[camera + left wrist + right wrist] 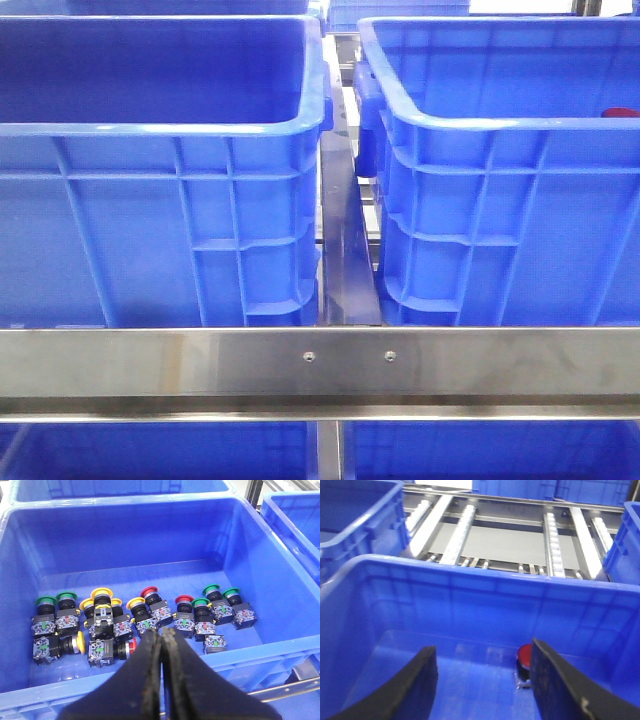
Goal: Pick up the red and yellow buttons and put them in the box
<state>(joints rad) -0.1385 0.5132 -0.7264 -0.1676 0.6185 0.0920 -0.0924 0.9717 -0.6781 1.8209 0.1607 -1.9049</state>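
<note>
In the left wrist view a blue crate (125,505) holds several push buttons with black bodies. Red caps (149,591) (184,599) and yellow caps (101,592) (135,602) stand among them. One red button (133,647) and one yellow button (80,642) lie on their sides. My left gripper (162,632) hangs above the near row, shut and empty. In the right wrist view the box (470,575) holds a single red button (525,655) near its far wall. My right gripper (482,650) is open over the box floor, empty, with the red button beside one finger (545,680).
Green-capped buttons (45,600) (211,588) are mixed in with the others. The front view shows two blue crates (150,200) (500,200) side by side behind a steel rail (320,365), and neither gripper. Roller conveyor tracks (555,540) run beyond the box, with more blue crates around.
</note>
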